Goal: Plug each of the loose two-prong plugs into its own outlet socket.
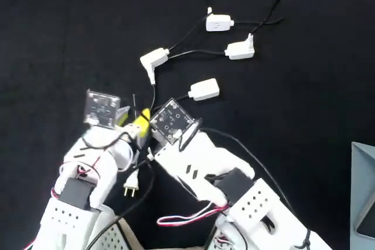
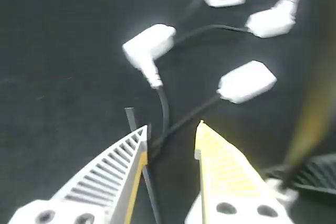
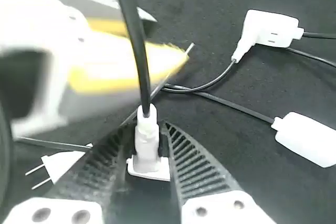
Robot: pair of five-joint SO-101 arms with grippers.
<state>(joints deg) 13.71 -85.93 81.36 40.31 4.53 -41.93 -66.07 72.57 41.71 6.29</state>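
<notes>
I see right end effector (image 3: 147, 128) clamped on a white plug (image 3: 148, 157); left end effector (image 2: 172, 127) open over a black cable (image 2: 164, 106).

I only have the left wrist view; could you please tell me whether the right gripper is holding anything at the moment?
Observer: Yes, the right gripper is shut on a white plug, with its black cable leading away from it.
Operator: Thank you. Is any loose plug lying outside my picture?
Observer: Yes, a two-prong plug lies on the table behind the left gripper, its prongs pointing away from that gripper.
</notes>
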